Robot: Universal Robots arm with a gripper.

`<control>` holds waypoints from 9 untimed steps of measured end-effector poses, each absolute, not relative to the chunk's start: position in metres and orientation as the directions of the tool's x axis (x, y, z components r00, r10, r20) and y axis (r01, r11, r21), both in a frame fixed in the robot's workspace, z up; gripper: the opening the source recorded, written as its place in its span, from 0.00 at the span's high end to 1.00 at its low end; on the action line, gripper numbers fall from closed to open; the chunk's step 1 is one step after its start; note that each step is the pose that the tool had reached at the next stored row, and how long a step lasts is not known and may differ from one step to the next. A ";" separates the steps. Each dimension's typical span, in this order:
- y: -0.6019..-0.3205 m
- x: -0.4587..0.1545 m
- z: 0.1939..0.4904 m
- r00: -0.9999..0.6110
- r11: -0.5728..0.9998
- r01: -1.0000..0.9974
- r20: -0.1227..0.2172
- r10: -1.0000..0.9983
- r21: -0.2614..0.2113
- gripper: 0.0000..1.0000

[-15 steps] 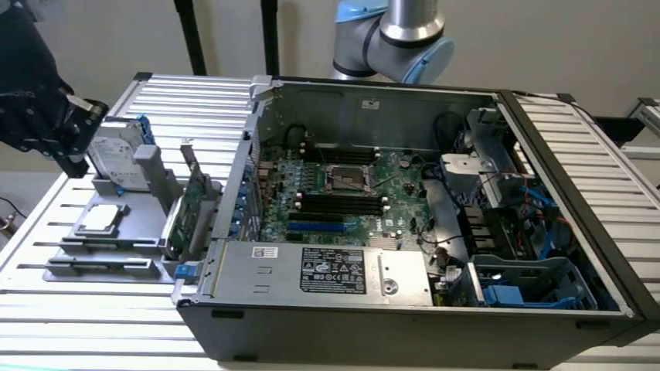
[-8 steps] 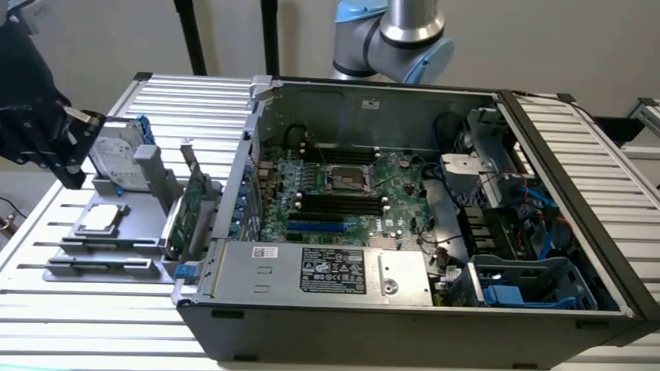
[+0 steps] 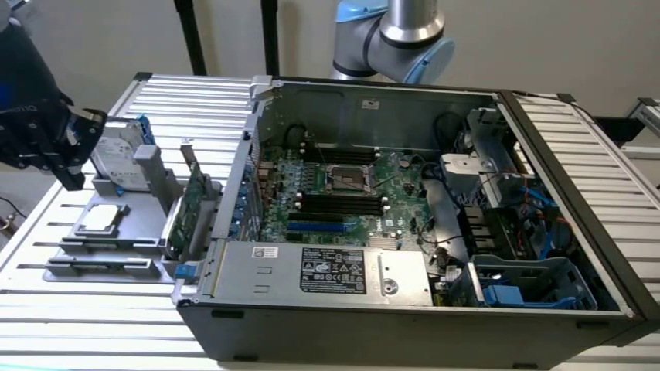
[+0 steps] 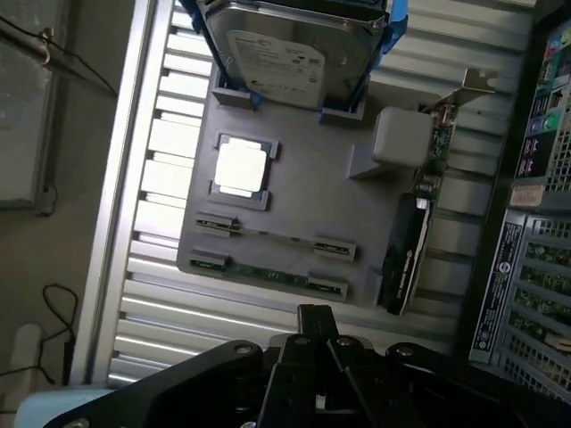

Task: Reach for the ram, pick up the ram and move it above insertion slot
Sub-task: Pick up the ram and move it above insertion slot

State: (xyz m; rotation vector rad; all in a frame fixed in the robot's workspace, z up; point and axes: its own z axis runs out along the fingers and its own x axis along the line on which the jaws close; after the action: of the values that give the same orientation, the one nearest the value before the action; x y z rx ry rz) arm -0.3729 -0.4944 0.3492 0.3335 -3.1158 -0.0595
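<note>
Gripper, jaws shut & empty, hangs nr grey tray holding edge-on RAM stick: probably light, stiff, fragile; pinch flat faces mid-length.

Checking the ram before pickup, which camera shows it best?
The wrist view: it looks down on the ram, a thin green stick in the gray holder. The exterior view sees that holder at a low angle; the ram is too thin to tell.
</note>
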 end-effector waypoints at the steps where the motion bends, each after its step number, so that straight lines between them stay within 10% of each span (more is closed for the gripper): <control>1: -0.494 -0.373 0.349 -0.973 0.973 -0.229 0.003 -0.230 0.039 0.89; 9: -0.494 -0.373 0.346 -0.930 0.929 -0.368 0.003 -0.368 0.039 0.89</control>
State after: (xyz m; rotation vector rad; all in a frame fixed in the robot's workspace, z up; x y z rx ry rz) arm -0.3729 -0.4944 0.3462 0.5871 -3.0751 -0.0583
